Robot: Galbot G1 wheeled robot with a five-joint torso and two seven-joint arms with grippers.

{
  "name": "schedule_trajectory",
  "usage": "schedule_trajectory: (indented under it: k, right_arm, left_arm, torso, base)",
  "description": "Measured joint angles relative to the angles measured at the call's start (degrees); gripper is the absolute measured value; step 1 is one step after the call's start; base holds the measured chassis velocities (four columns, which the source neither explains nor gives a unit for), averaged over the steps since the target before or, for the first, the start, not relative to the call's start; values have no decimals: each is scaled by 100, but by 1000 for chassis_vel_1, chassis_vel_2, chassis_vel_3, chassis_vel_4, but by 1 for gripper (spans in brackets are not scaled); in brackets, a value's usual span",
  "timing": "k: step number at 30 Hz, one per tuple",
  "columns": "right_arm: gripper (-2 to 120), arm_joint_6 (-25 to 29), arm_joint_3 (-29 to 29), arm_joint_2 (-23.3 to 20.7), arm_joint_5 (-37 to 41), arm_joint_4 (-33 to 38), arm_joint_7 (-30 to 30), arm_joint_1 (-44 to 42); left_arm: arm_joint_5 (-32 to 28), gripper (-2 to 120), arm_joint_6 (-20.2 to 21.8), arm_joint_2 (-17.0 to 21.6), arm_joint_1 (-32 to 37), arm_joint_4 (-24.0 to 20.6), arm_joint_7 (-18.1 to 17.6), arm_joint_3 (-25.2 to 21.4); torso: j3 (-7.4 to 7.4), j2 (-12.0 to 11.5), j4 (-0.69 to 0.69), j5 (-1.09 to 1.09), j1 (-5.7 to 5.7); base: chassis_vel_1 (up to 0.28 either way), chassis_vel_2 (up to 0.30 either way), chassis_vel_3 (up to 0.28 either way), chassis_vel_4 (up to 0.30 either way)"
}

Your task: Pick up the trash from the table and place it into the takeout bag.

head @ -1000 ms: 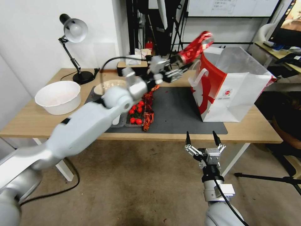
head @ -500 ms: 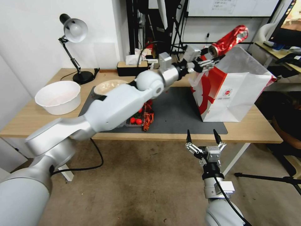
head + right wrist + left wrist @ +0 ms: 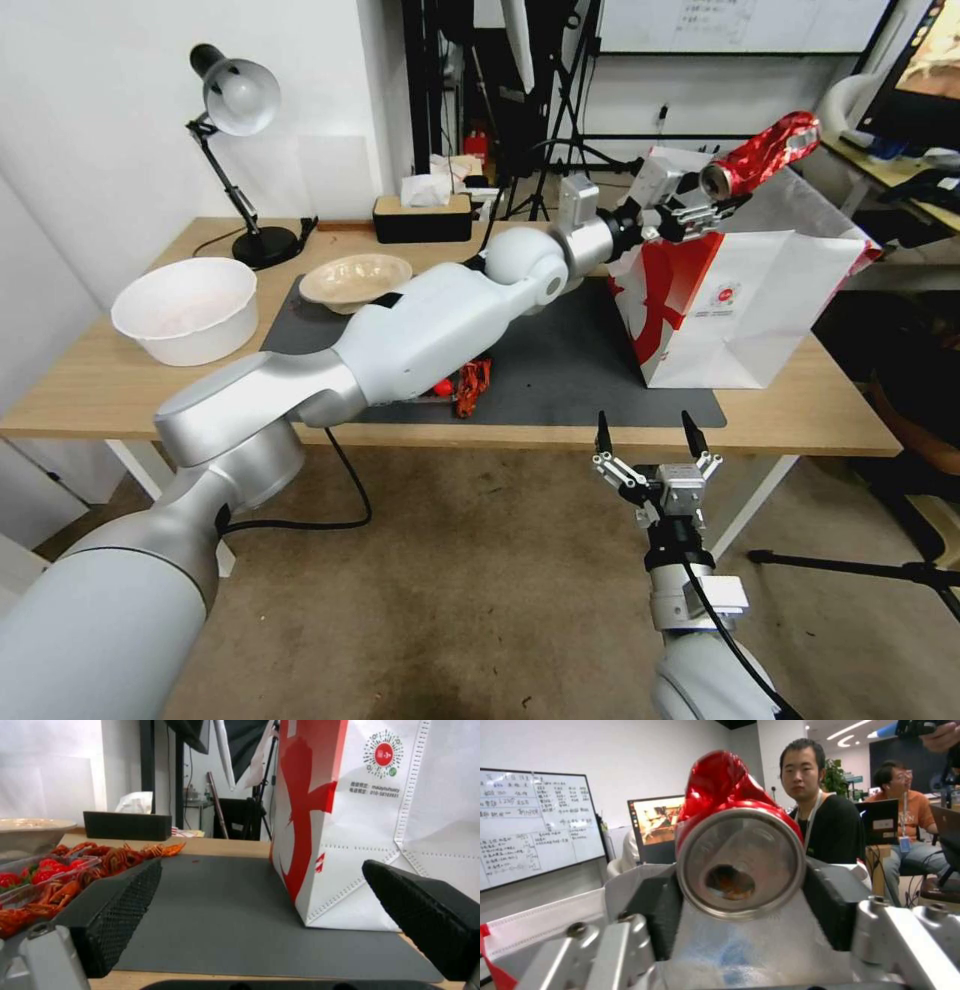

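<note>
Since a second ago my left arm has swung the can point(image 3: 762, 153) from above the mat's far edge out to the right, and it now sits over the near-left rim of the bag point(image 3: 745, 300). From my head, my left gripper point(image 3: 712, 203) clamps the can at its lidded end; the can's long axis runs from the jaws toward about 2 o'clock, crushed tail uppermost, and the bag's open mouth lies from the gripper at roughly 4 o'clock, just below and a little farther right. I judge the drop turns on that: the tail already reaches over the opening, while the gripped end is barely past the rim. My right gripper point(image 3: 645, 440) hangs spread wide below the table's point(image 3: 820, 425) front edge, well apart from the can, so the left is the nearer by far. The bowl point(image 3: 355, 278) and the red scraps point(image 3: 472, 385) lie on the mat at the left arm's 9 o'clock side. From my left wrist, the can's point(image 3: 740, 864) round lid faces the lens, pinched between the two dark pads point(image 3: 830, 903), its red body receding toward 12 o'clock. From my right wrist, my fingers point(image 3: 120, 903) stand wide, the bag point(image 3: 350, 832) upright on the mat at 1 o'clock, the scraps point(image 3: 75, 870) at 9.
</note>
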Motion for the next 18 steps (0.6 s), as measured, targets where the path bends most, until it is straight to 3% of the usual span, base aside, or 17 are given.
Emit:
schedule_trajectory:
  k: [6, 8, 12, 18]
  right_arm:
    - [100, 2, 5, 5, 1, 10, 3, -1]
    - [100, 3, 6, 10, 2, 17, 5, -2]
    - [100, 4, 9, 13, 2, 25, 10, -11]
    - [100, 6, 33, 0, 8, 49, 22, -25]
  left_arm:
    - [11, 71, 13, -26, -16, 36, 0, 10]
    - [16, 84, 18, -45, -21, 64, -1, 10]
    - [27, 98, 25, -65, -24, 105, -4, 7]
    - [62, 100, 30, -53, -12, 41, -105, -200]
  torso:
    - [-1, 0, 0, 0, 0]
    - [-1, 0, 0, 0, 0]
    - [0, 0, 0, 0, 0]
    - [0, 0, 0, 0, 0]
  base:
    - [0, 0, 0, 0]
    - [0, 0, 0, 0]
    - [0, 0, 0, 0]
    - [0, 0, 0, 0]
